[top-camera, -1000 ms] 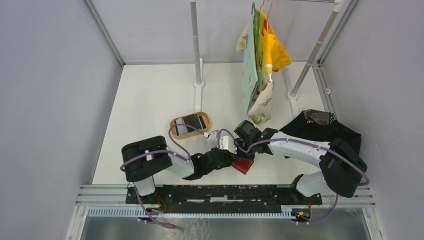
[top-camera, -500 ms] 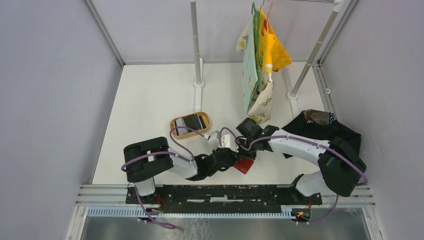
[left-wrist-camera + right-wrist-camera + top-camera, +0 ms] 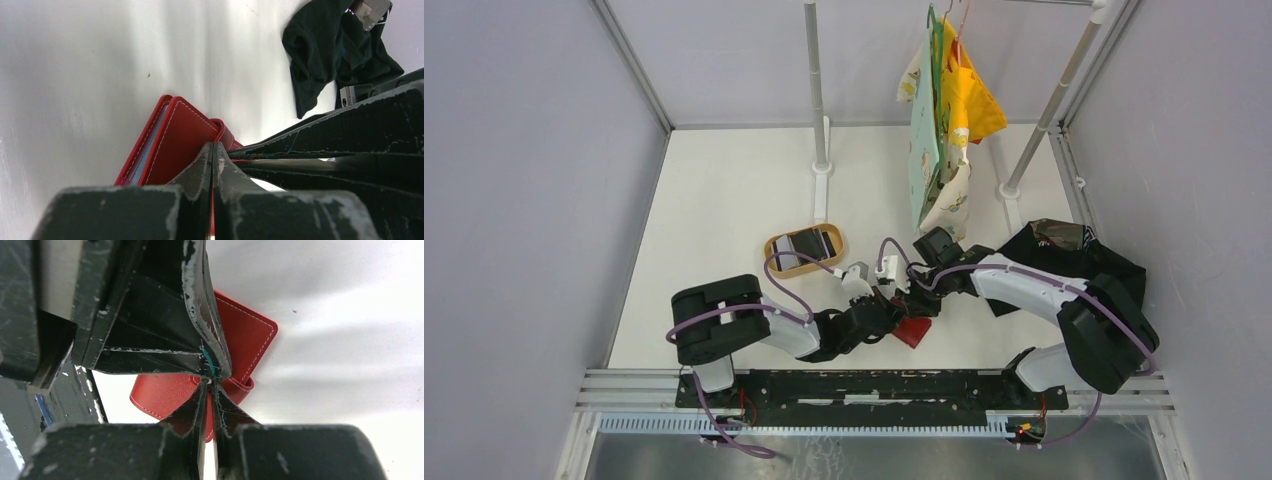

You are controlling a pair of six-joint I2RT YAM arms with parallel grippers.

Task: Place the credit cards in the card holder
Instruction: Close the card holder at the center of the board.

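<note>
Card holder, red, white-stitched edge

The card holder sits on the table near its front edge, about midway between the arms' bases. Behind it to the left is a tray with the credit cards in it. A cloth heap lies to the right, and clothes hang over the table's back.
</note>
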